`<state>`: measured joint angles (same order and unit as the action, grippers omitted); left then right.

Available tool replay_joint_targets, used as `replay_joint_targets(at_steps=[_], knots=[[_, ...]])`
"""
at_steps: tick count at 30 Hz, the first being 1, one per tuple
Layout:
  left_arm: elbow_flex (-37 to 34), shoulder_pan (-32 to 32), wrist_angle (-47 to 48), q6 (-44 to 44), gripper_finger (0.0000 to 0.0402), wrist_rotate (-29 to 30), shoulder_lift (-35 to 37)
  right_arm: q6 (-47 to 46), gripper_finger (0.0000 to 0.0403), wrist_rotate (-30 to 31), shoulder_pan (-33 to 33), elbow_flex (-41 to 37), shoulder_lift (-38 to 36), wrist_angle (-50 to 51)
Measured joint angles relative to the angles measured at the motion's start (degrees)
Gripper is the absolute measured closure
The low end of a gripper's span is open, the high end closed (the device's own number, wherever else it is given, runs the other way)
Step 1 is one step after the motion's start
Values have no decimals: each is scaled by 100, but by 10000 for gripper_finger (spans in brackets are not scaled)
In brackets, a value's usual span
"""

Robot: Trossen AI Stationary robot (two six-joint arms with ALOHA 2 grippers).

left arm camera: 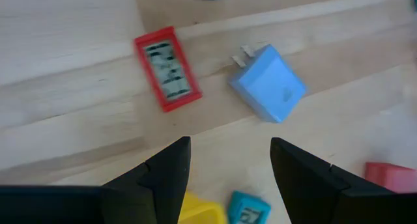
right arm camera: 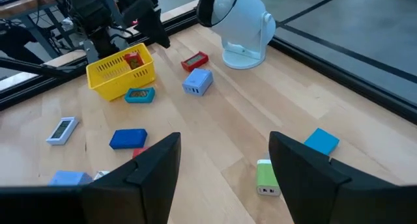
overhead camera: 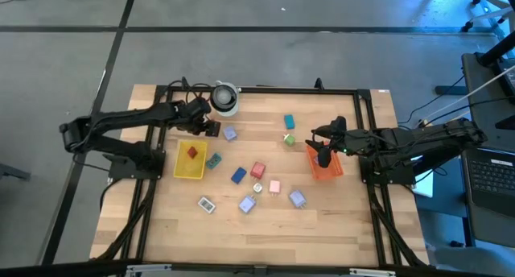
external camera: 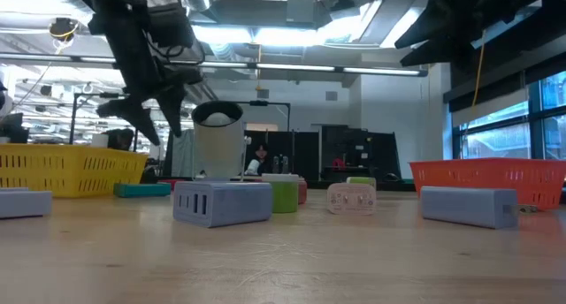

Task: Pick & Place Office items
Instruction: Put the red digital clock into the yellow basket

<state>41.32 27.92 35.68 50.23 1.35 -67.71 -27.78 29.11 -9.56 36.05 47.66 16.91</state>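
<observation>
While the wooden worktop (overhead camera: 161,229) carries the scattered office items (overhead camera: 256,184) between a yellow basket (overhead camera: 191,171) and an orange basket (overhead camera: 331,171), the left gripper (overhead camera: 211,129) is held over a red item (left arm camera: 167,68), fingers (left arm camera: 168,168) apart and empty; the right gripper (overhead camera: 323,158) is likewise spread, empty.

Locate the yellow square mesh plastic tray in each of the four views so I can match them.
High view: yellow square mesh tray, left of centre on the table.
Low view: far left, mesh wall seen side-on.
Left wrist view: only a corner, at the bottom edge.
Right wrist view: upper left.
Shared landmark: the small teal block beside the tray.
</observation>
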Motion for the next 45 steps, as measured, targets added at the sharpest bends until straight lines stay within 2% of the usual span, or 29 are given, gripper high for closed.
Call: replay_joint_targets(at_steps=[9, 17, 28, 34, 40, 45], knots=[[0, 93, -91, -186, 194, 63, -199, 3, 169, -1, 0, 0, 0, -25], [2, 177, -1333, -839, 194, 56, -193, -5, 169, -1, 0, 0, 0, -25], [559, 538, -305, -407, 194, 91, -193, -5, 169, -20, -2, 0, 0, 3], [562, 510, -16, -139, 194, 605, -193, 54, 170, -16, -9, 0, 0, 4], [562, 471, -370, -297, 194, 1192, -193, 130, 170, 181, -11, 2, 132, -39], [564, 468, -843, -693, 194, 842, -180, 302, 170, 194, -11, 2, 561, -567]])
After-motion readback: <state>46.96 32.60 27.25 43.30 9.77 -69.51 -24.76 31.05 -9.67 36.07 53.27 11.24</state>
